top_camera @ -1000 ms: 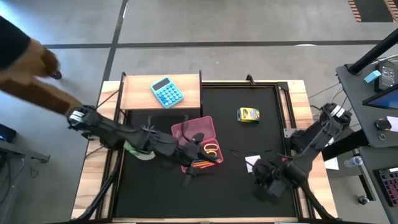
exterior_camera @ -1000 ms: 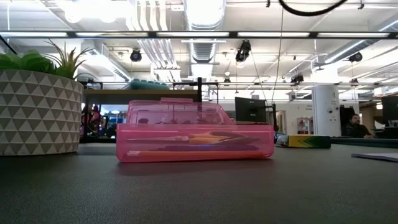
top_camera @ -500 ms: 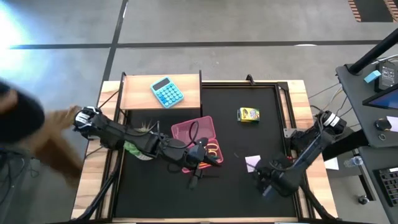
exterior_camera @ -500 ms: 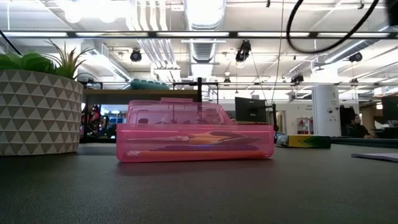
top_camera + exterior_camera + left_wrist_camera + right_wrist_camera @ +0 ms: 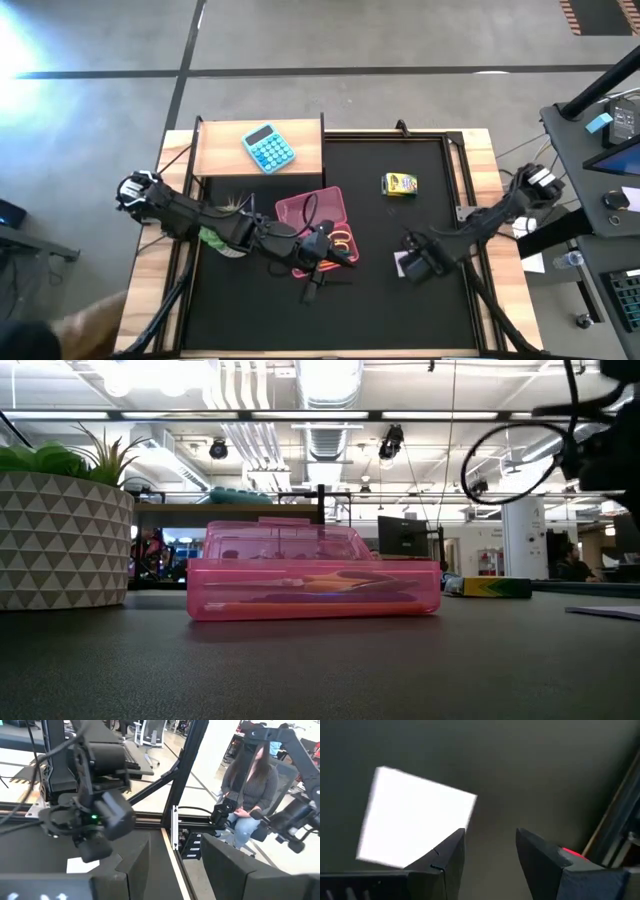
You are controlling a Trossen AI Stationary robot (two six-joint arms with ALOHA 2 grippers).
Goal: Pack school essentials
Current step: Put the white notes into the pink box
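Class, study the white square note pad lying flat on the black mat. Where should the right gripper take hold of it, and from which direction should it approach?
Probably at one edge, coming from above. The white note pad lies flat and thin on the black mat, so only its rim offers purchase. The right gripper hangs over the pad's corner, fingers open, one finger overlapping that corner. Pinching across that edge looks most workable.

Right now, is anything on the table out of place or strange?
Nothing looks spilled or damaged. The crayon box and white note pad lie outside the pink case; the right tool hovers open beside the pad.
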